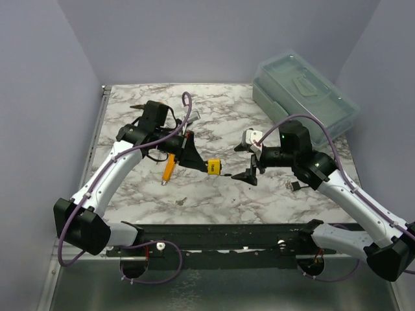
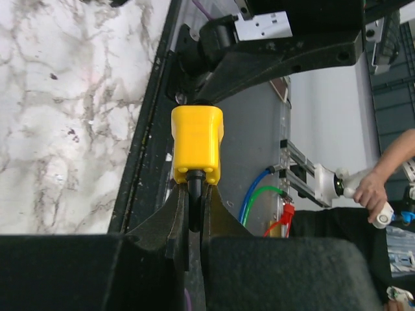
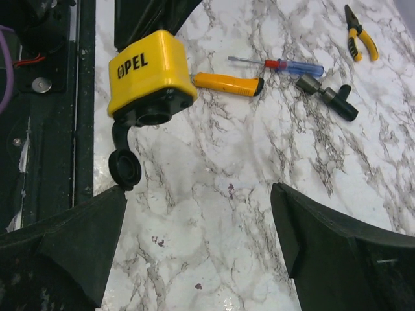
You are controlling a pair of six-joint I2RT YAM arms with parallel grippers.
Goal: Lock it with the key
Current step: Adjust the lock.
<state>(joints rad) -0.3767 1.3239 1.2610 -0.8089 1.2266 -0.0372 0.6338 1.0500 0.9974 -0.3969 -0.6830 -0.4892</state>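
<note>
A yellow padlock (image 1: pixel 214 166) with a black shackle hangs over the middle of the marble table. My left gripper (image 1: pixel 194 159) is shut on the shackle; in the left wrist view its fingertips (image 2: pixel 193 194) pinch the black bar just below the yellow body (image 2: pixel 197 142). My right gripper (image 1: pixel 249 162) is open and empty, just right of the padlock. In the right wrist view the padlock (image 3: pixel 148 74) shows its black keyhole end with a dust cap (image 3: pixel 124 170) dangling, ahead and left of my open right gripper (image 3: pixel 199 191). I see no key.
An orange-handled tool (image 3: pixel 227 83), a red-and-blue screwdriver (image 3: pixel 279 65), a black T-shaped piece (image 3: pixel 327 97) and yellow pliers (image 3: pixel 358 32) lie on the table beyond the padlock. A clear lidded box (image 1: pixel 305 91) stands at the back right. A black rail (image 1: pixel 227 236) runs along the near edge.
</note>
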